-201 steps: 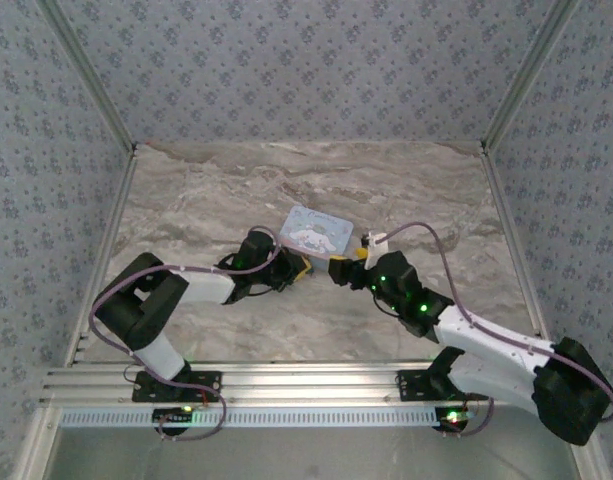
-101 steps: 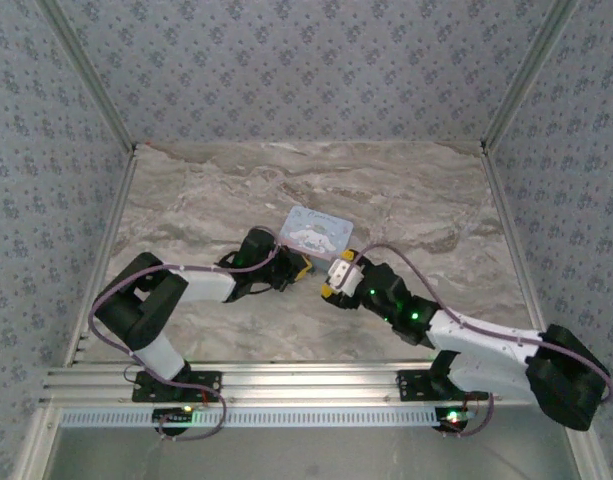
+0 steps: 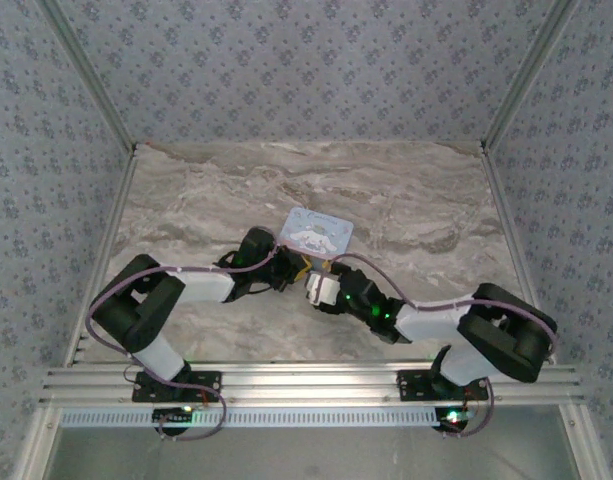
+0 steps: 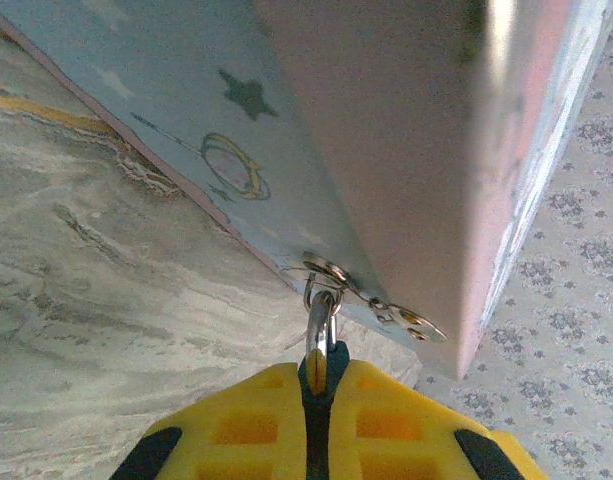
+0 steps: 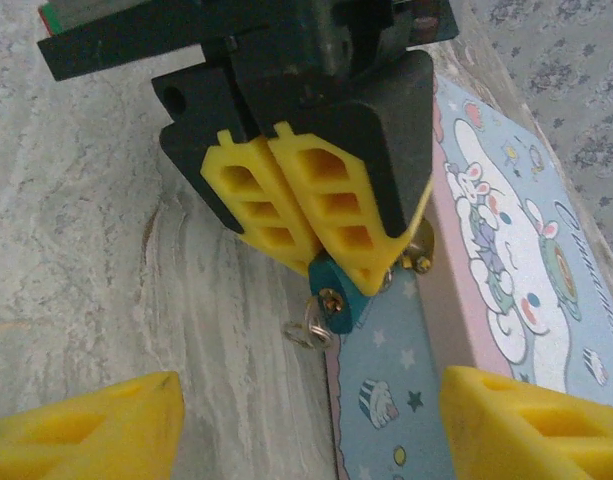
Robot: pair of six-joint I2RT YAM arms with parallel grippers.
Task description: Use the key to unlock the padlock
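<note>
Top external view: marble-patterned surface (image 3: 206, 200) inside patterned walls. Light-blue cartoon-printed tin (image 3: 318, 230) lies flat just above frame centre. Left gripper (image 3: 294, 268) sits at the tin's lower-left edge. Right gripper (image 3: 316, 288) lies just below and to the right of it, nose pointed at it; the two are nearly touching. The padlock is too small to make out from here. Left wrist view: left gripper (image 4: 321, 385) at bottom centre, its yellow jaws pressed together on the padlock (image 4: 320, 350), a dark teal body with a silver shackle rising out of the grip. The shackle passes up through a small metal hasp (image 4: 331, 272) on the tin's lower edge. The tin (image 4: 186, 120) fills the upper frame, blue printed side to the left and plain pinkish face to the right, with marble surface (image 4: 106, 330) at lower left. Right wrist view: right gripper (image 5: 306, 425), its yellow fingers (image 5: 86, 430) in the two bottom corners, jaws wide and holding nothing. Left gripper (image 5: 321, 250) hangs in upper centre, jaws clamped on the padlock (image 5: 336, 295), which sits at the tin's left edge. Small silver ring (image 5: 306, 332) dangles just below the padlock; whether it carries the key cannot be told. The tin (image 5: 506, 250) occupies the right side, white cartoon figure on the lid.
</note>
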